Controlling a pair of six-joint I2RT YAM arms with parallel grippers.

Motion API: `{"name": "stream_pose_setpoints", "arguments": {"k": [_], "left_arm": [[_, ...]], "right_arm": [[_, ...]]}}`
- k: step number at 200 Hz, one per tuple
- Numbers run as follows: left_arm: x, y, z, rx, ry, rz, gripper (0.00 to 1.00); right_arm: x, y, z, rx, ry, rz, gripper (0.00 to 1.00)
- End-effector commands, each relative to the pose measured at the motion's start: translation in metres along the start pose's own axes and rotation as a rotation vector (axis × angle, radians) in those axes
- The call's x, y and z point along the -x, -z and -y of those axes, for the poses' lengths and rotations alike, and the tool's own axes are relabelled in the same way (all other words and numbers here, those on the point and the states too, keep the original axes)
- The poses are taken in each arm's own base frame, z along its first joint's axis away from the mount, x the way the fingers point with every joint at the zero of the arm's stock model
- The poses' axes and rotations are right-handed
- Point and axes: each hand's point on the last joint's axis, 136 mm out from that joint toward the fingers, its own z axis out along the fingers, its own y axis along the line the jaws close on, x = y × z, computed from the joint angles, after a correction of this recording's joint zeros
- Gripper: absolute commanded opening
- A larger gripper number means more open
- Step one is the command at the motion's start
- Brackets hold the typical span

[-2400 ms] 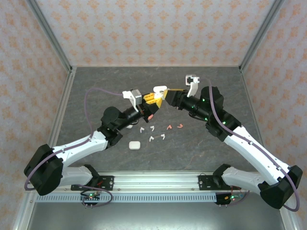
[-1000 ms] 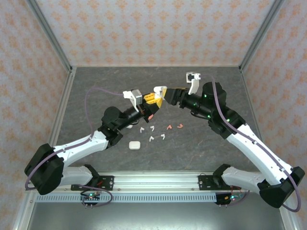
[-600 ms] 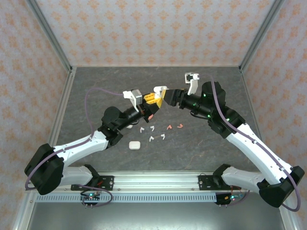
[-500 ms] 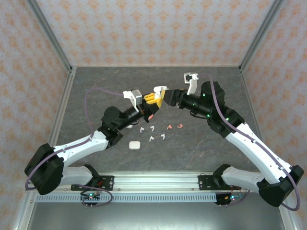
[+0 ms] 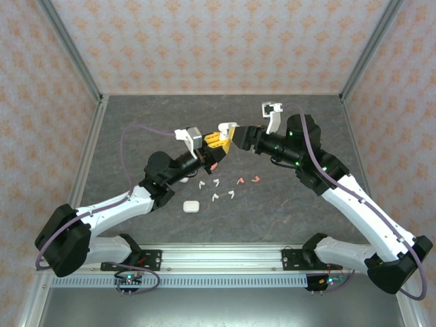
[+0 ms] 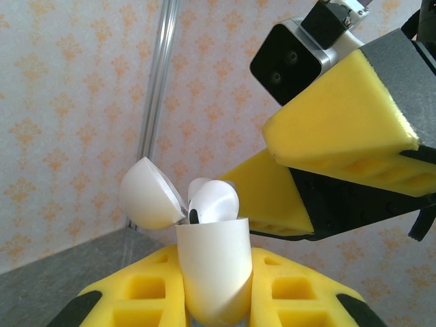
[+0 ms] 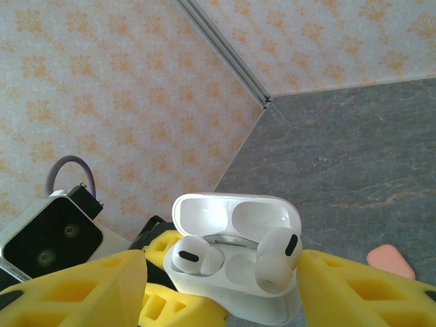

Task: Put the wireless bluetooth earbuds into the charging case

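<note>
Key relation for you: the charging case (image 7: 231, 289) sits dead ahead of the right end effector (image 5: 238, 135), between its two yellow fingers (image 7: 368, 293), with the lid open on the far side from that arm. The case is up off the surface (image 5: 300, 204). The left end effector (image 5: 213, 141) is closed tight low on the case body.

The seated earbud (image 7: 194, 257) looks home in its well. The proud earbud (image 7: 276, 255) stands up out of the neighbouring well, long axis roughly along the well, head tipped a little (my read: stem entered, not bottomed).

The right end effector is about half open and empty. Its fingers straddle the case; I can't tell whether either one touches the shell.

Right arm is your arm for the finish, since the left is tied up as the fixture. You likely want a push down along the stem axis. Spare earbuds (image 5: 215, 197) lie on the surface below both arms.
</note>
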Motion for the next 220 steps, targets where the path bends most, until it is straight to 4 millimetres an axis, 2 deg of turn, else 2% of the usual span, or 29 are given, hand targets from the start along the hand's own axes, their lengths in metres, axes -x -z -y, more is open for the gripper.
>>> {"name": "stream_pose_setpoints", "arguments": {"k": [1,116,220], "left_arm": [[0.021,-0.004,0.008,-0.026,-0.011,0.07,0.0],[0.019,-0.005,0.007,-0.023,-0.009,0.066,0.0],[0.018,-0.006,0.007,-0.026,-0.004,0.064,0.0]], "right_arm": [[0.011,0.005,-0.007,0.007,0.019,0.024,0.6],[0.012,0.008,-0.013,0.029,0.032,0.019,0.55],[0.012,0.007,-0.017,0.045,0.033,0.013,0.54]]}}
